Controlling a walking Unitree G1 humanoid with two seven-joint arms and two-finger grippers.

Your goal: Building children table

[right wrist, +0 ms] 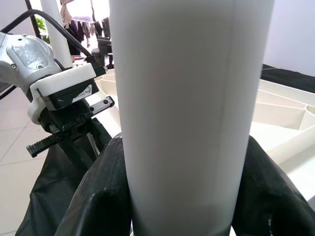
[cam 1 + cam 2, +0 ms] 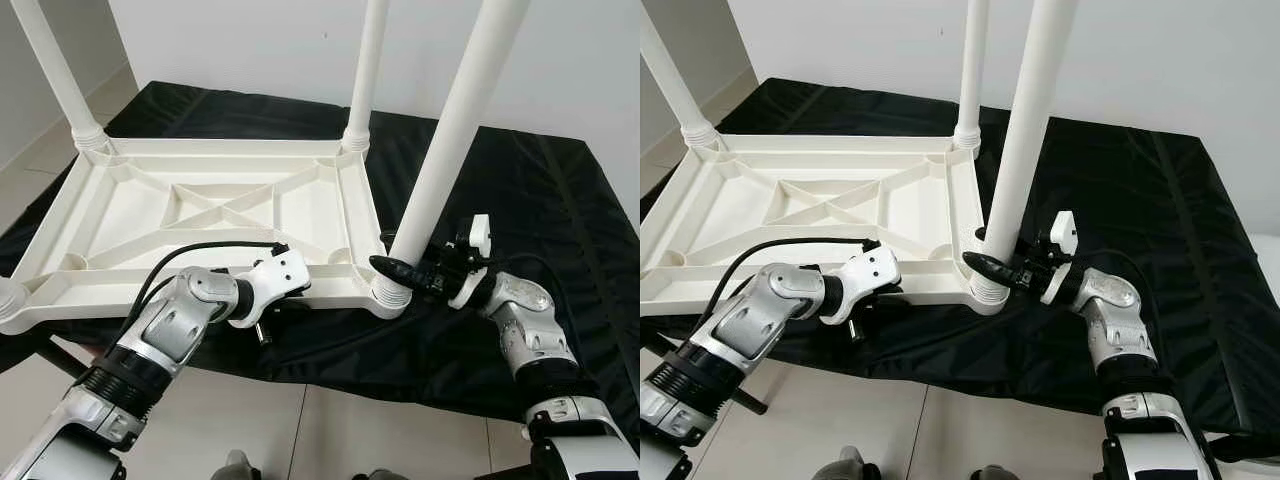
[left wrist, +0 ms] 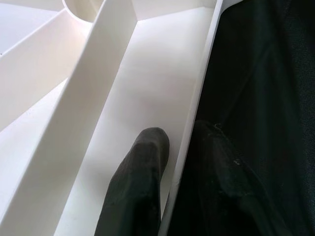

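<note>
A white plastic table top lies upside down on a black cloth. Its near-right leg stands upright in the corner socket. My right gripper is shut on this leg just above the socket, and its black fingers wrap both sides of the leg. My left gripper is shut on the table's near rim, with one finger inside the rim and the other outside against the cloth.
Two more white legs stand in the far-left corner and the far-right corner. The black cloth covers the surface, with open room to the right. Tiled floor lies below its front edge, and a white wall is behind.
</note>
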